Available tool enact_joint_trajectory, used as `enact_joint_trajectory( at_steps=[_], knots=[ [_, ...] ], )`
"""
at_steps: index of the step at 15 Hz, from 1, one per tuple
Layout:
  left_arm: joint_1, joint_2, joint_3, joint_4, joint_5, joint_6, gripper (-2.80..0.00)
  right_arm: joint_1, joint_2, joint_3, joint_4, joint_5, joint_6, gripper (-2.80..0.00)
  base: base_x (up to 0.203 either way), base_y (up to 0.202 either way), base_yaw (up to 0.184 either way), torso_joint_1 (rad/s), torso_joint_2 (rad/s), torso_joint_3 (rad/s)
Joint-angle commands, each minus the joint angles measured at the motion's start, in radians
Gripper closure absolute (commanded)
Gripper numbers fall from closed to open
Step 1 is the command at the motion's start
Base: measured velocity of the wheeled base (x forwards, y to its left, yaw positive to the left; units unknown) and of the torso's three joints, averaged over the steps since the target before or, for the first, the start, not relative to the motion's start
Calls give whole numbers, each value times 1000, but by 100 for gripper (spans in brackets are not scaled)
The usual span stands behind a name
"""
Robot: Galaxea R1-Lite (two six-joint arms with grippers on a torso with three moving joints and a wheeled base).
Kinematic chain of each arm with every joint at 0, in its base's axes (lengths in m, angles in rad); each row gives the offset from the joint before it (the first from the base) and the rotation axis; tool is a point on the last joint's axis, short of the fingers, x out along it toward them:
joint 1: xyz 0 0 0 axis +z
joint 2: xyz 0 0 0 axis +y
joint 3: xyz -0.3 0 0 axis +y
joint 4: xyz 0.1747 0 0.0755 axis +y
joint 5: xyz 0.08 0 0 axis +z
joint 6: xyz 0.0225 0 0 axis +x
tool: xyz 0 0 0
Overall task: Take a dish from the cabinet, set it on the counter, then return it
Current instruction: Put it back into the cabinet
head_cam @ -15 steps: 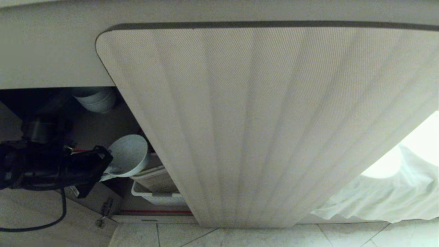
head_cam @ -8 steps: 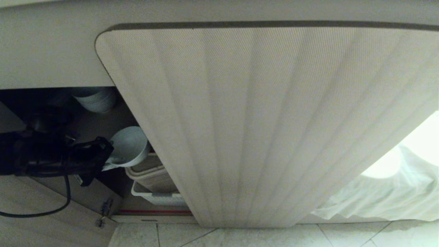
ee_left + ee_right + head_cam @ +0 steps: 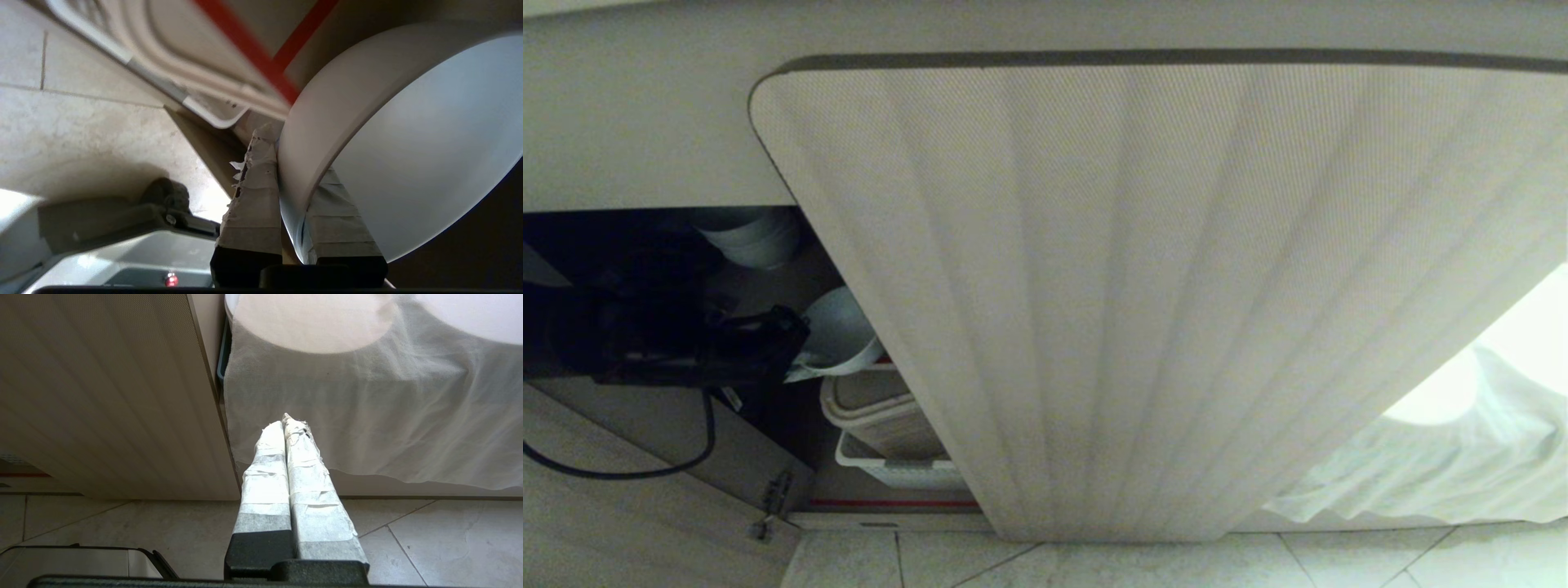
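Note:
The dish (image 3: pixel 837 331), a small white bowl, hangs tilted in the open cabinet, just above a stack of beige bins (image 3: pixel 882 412). My left gripper (image 3: pixel 788 351) is shut on its rim. In the left wrist view one taped finger (image 3: pixel 255 192) presses the dish's (image 3: pixel 408 143) outer wall and the other (image 3: pixel 341 222) lies inside it. The cabinet's ribbed door (image 3: pixel 1135 286) is shut and hides the dish's right edge. My right gripper (image 3: pixel 286 424) is shut and empty, parked low over the floor. The counter's top is out of view.
A stack of white bowls (image 3: pixel 752 237) sits on the shelf behind the dish. A white basket (image 3: pixel 898 472) lies under the bins, behind red shelf tape (image 3: pixel 894 504). The left door (image 3: pixel 645 506) hangs open with its hinge (image 3: pixel 772 498). A white cloth (image 3: pixel 1445 465) drapes at right.
My left gripper has carried the dish deeper into the cabinet. The right arm has not moved.

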Motion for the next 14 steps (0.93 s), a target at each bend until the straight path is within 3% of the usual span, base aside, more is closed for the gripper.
enact_joint_trajectory(
  at_steps=[1,8,14],
  knots=[
    [-3,43,-44,3,-4,18,0,0,0,0,-1,0,1,0,0,0,0,0,0,0],
    [-4,114,-183,96,-4,110,0,0,0,0,-1,0,-1,0,0,0,0,0,0,0],
    [-13,121,-196,80,5,116,0,0,0,0,0,0,-1,0,0,0,0,0,0,0]
  ],
)
